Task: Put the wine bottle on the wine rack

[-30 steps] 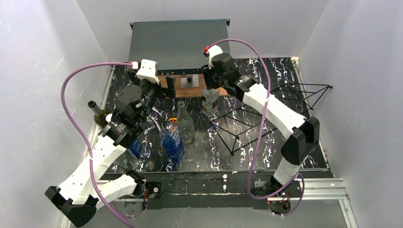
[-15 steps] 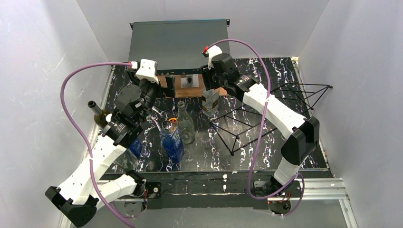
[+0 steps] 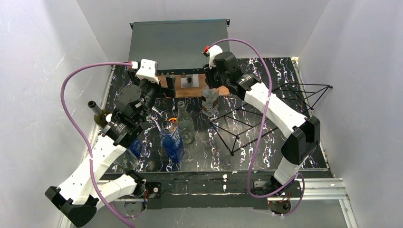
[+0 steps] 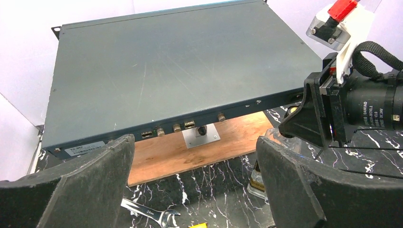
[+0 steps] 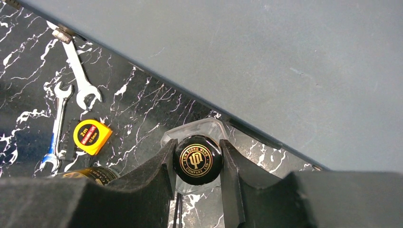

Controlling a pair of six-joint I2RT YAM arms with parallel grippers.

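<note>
The wine bottle (image 3: 209, 102) is a square clear-glass bottle with a black cap marked in gold (image 5: 197, 159). It stands upright at the back middle of the table, by the near-left end of the wine rack (image 3: 266, 114). The rack is an open frame of black wire triangles lying across the right side. My right gripper (image 3: 212, 88) comes in from the right, tilted down, and is shut on the cap (image 5: 197, 164). My left gripper (image 3: 164, 88) is open and empty, held above the table left of the bottle (image 4: 195, 147). The bottle's lower corner shows beside its right finger (image 4: 259, 183).
A grey rack-mount box (image 3: 178, 42) and a wooden board (image 3: 185, 85) lie behind. A clear round bottle (image 3: 185, 124), a blue bottle (image 3: 173, 142) and a dark green bottle (image 3: 100, 116) stand on the left. Wrenches (image 5: 78, 80) and a yellow tape measure (image 5: 90, 135) lie near them.
My right gripper has closed on the bottle's cap. The left arm has not moved.
</note>
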